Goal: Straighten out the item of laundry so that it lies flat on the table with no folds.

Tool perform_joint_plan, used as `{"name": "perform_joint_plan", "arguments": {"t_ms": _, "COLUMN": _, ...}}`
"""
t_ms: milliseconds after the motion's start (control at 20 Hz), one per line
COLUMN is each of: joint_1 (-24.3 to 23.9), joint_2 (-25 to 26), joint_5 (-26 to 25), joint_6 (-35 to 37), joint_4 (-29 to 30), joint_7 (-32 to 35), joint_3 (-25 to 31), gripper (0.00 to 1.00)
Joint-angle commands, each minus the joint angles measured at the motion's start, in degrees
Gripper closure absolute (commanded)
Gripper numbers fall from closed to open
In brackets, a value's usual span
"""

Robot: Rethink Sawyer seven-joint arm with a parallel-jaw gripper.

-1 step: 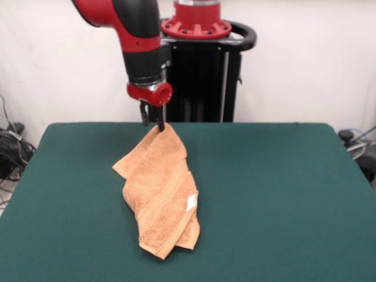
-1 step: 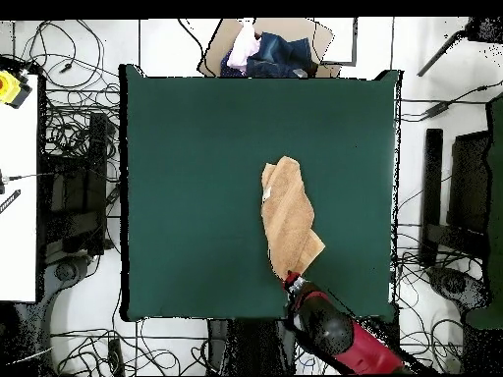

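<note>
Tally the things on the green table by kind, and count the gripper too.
Orange-tan towel: 1
White care tag on the towel: 1
Green table: 1
Gripper, at the towel's top corner: 1
Total: 4

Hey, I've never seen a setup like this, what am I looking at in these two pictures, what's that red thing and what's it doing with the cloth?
The red and black thing is a robot arm on a pedestal beside a green table. One picture looks across the table toward the robot; the other looks straight down from above. On the table lies an orange-tan towel, bunched and folded, with a small white tag. The arm's gripper has its jaws open at the towel's far corner, while the towel lies on the cloth top. Cables and furniture surround the table.
</note>
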Motion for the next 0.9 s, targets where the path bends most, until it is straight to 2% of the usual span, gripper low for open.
{"name": "perform_joint_plan", "arguments": {"t_ms": 50, "joint_1": 5.9, "joint_2": 0.8, "joint_5": 5.4, "joint_6": 1.3, "joint_4": -6.5, "joint_7": 11.7, "joint_3": 2.8, "gripper": 0.00}}
{"name": "perform_joint_plan", "arguments": {"t_ms": 150, "joint_1": 10.8, "joint_2": -1.3, "joint_5": 9.3, "joint_6": 5.2, "joint_4": -8.8, "joint_7": 11.7, "joint_3": -0.4, "gripper": 0.00}}
{"name": "perform_joint_plan", "arguments": {"t_ms": 300, "joint_1": 21.3, "joint_2": -4.7, "joint_5": 16.5, "joint_6": 15.9, "joint_4": -14.3, "joint_7": 11.3, "joint_3": -9.4, "gripper": 0.00}}
{"name": "perform_joint_plan", "arguments": {"t_ms": 400, "joint_1": 24.1, "joint_2": -4.1, "joint_5": 18.4, "joint_6": 21.0, "joint_4": -18.6, "joint_7": 10.9, "joint_3": -11.5, "gripper": 0.00}}
{"name": "perform_joint_plan", "arguments": {"t_ms": 500, "joint_1": 22.8, "joint_2": -1.9, "joint_5": 18.9, "joint_6": 23.5, "joint_4": -21.9, "joint_7": 10.2, "joint_3": -9.3, "gripper": 0.00}}
{"name": "perform_joint_plan", "arguments": {"t_ms": 650, "joint_1": 24.0, "joint_2": 0.1, "joint_5": 19.1, "joint_6": 23.6, "joint_4": -25.6, "joint_7": 9.7, "joint_3": -10.0, "gripper": 0.00}}
{"name": "perform_joint_plan", "arguments": {"t_ms": 900, "joint_1": 22.8, "joint_2": 0.5, "joint_5": 19.0, "joint_6": 25.2, "joint_4": -26.7, "joint_7": 10.0, "joint_3": -8.4, "gripper": 0.00}}
